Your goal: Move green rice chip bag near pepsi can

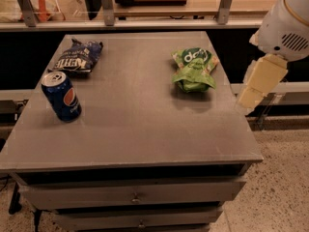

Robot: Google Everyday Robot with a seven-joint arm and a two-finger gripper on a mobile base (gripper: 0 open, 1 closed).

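Gripper (259, 81) hangs off the table (145, 124) at its three-o'clock edge, touching neither task item; it is open. The green rice chip bag (194, 69) lies at one o'clock, the pepsi can (62, 96) stands at nine, well apart. Judged risks: the glossy bag slipping from a shallow pinch, or the carry toppling the can.

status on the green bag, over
Gripper right of table, not at bag. Green rice chip bag back right, untouched. Pepsi can front left; blue chip bag behind it, not in path.
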